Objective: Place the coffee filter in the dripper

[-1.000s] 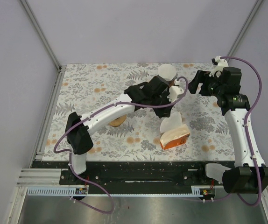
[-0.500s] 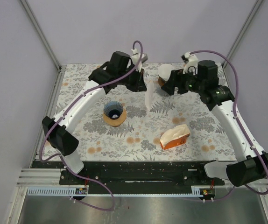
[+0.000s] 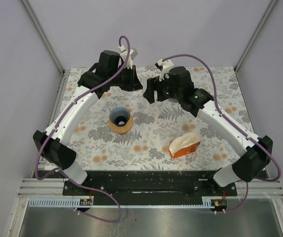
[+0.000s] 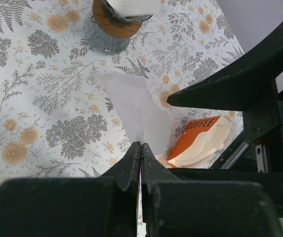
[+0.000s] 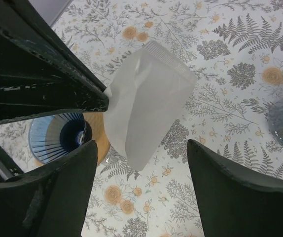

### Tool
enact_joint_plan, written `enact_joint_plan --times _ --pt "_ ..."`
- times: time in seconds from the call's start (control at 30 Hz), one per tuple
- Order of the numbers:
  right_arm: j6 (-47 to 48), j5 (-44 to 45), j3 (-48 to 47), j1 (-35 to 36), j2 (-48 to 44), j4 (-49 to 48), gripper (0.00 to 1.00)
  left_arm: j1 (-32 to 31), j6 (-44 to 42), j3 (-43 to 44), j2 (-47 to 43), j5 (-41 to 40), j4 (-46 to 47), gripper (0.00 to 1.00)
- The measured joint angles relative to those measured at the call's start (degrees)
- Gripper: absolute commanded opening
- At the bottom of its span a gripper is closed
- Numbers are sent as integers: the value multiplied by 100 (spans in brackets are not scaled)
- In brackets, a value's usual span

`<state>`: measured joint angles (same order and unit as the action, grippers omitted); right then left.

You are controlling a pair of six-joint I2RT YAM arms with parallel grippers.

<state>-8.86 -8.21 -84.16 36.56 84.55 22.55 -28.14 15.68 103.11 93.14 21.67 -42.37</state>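
My left gripper (image 4: 141, 145) is shut on the lower edge of a white paper coffee filter (image 4: 131, 106) and holds it in the air above the table. In the right wrist view the filter (image 5: 146, 103) hangs from the left gripper's fingertips (image 5: 97, 101), up and to the right of the blue ribbed dripper (image 5: 57, 138). The dripper (image 3: 120, 118) stands on its wooden base at the table's left middle. My right gripper (image 5: 141, 187) is open and empty just beside the filter. In the top view the left gripper (image 3: 131, 81) and right gripper (image 3: 150, 93) face each other at the back; the filter is hidden there.
An orange box of filters (image 3: 184, 145) marked COFFEE lies at the front right, also in the left wrist view (image 4: 200, 140). A grey glass vessel with a wooden collar and a white filter (image 4: 114, 22) stands at the back, beneath the right arm (image 3: 205, 106).
Both arms have swung left, the left one also toward the back. My left gripper carried the filter from near the filter box to the back middle, uncovering the dripper. My right gripper followed it.
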Motion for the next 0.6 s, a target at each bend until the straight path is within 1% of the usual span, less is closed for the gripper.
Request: enact_joint_plan --times 0.17,0.3,0.37,0.47,0.5,0.57,0.6 --pt "-50 608 -103 162 247 -44 69 76 81 -59 -31 -9 2 0" --pt "-59 837 -203 192 452 -44 59 83 96 -61 -33 -7 4 0" --pt "-61 927 -278 192 590 -48 50 94 107 -61 -35 -7 4 0" --pt "-33 1080 -304 192 721 -33 28 94 109 -96 -66 -7 24 0" --pt "-13 1123 -334 192 772 -9 22 96 105 -142 -96 -7 37 0" --pt "26 1204 -463 192 879 55 13 114 87 -192 -133 -9 39 0" --pt "42 1224 -542 192 922 85 11 133 57 -219 -155 -20 31 0"
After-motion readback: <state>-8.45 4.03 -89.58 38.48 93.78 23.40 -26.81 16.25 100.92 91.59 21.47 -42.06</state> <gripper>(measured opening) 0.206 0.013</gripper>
